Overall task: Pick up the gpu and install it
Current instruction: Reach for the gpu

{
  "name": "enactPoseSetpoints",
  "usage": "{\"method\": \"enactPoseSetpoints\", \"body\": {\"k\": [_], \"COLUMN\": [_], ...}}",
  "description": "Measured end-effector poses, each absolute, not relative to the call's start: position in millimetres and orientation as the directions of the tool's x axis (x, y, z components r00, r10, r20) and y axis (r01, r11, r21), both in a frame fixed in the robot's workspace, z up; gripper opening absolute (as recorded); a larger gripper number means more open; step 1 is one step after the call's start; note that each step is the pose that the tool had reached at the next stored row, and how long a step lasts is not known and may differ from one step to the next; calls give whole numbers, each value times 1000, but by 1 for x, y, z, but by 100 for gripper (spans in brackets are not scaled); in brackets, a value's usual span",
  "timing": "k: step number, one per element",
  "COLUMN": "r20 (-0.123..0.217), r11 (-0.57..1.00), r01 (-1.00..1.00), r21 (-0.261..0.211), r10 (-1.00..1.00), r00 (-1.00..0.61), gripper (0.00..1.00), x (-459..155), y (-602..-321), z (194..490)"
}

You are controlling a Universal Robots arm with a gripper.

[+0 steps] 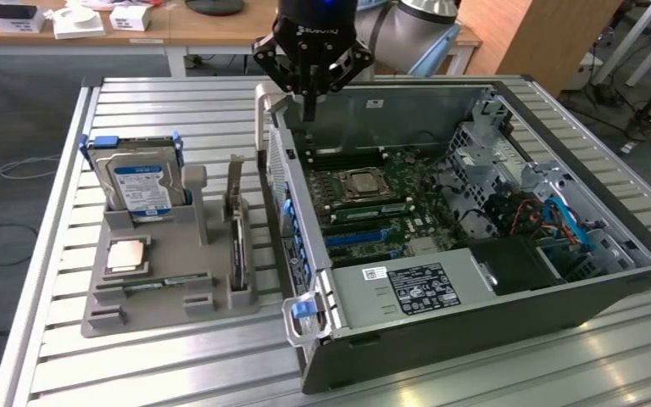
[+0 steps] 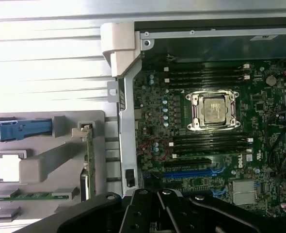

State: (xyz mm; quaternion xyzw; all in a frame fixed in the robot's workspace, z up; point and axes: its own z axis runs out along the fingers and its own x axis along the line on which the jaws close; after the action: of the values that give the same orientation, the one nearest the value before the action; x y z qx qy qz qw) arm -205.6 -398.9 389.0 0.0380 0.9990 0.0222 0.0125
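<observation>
Going from the exterior view's left: a silver hard drive with a blue label is stood upright in a grey moulded plastic holder tray. A small square copper-toned chip and a narrow green RAM stick are laid flat in its pockets. On the tray's right side the gpu, a thin flat card, is parked on edge in its slot, not yet picked up.

Further right, the black gripper is hung over the tray-side wall of the open black-and-silver metal tower case. The jaws are clenched together on nothing, well apart from the card.

So the pick looks like the step in hand. Probably best done with the fingers lined up across the card's thin top edge and closed on bare board rather than parts. A straight lift should be used so nothing gets wedged in the slot. The board looks rigid but skinny, and the end bracket is likely slick.
</observation>
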Motion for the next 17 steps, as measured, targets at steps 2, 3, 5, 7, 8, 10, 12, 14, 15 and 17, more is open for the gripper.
{"method": "enactPoseSetpoints", "body": {"k": [2, 3, 5, 7, 8, 10, 12, 14, 15, 17], "r20": [-23, -23, -23, -23, -23, -23, -23, -23, -23, -23], "r11": [996, 996, 996, 996, 996, 996, 996, 996, 996, 996], "r01": [75, 75, 76, 75, 75, 76, 76, 75, 75, 75], "r21": [45, 45, 45, 45, 45, 45, 45, 45, 45, 45], "r10": [76, 77, 77, 76, 76, 77, 77, 77, 77, 77], "r00": [-997, -997, -997, -997, -997, -997, -997, -997, -997, -997], "gripper": [11, 11, 11, 11, 11, 11, 11, 11, 11, 11], "x": [-211, -214, -220, -225, -228, -234, -239, -245, -247, -253], "y": [-399, -399, -399, -399, -399, -399, -399, -399, -399, -399], "z": [389, 389, 388, 388, 388, 388, 388, 387, 387, 387]}}
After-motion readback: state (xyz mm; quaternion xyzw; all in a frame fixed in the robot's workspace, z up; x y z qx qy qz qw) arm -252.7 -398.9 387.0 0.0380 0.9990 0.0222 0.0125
